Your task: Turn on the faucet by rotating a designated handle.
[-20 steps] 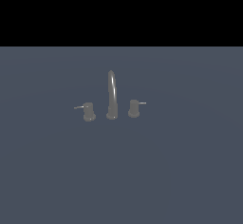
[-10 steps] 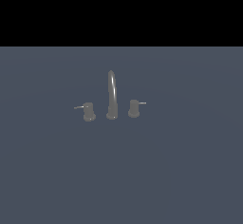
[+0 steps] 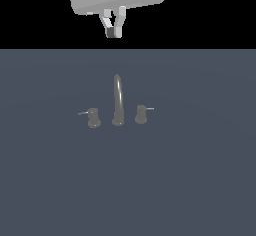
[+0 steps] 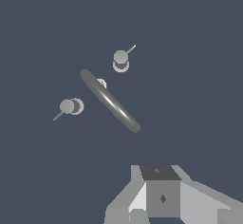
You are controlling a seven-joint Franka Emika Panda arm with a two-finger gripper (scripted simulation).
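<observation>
We hold the gripper [image 3: 114,31], fingers nearly closed and empty, high at 12 o'clock above the faucet [image 3: 117,102], because the handle [image 3: 141,114] sits at the spout's 3 o'clock, untouched.

The exterior view looks across the tabletop [image 3: 200,180] from in front and somewhat above, far enough back that the faucet [image 3: 118,102] is small at mid-frame, well below the fingers [image 3: 121,14] at the upper edge. The wrist view looks straight down past the fingers [image 4: 162,197], with the spout seen from overhead as a slanted bar and its 2 knobs on either side, well ahead of the fingertips. Both views share the faucet, the surrounding tabletop [image 4: 199,76] and the fingers.
</observation>
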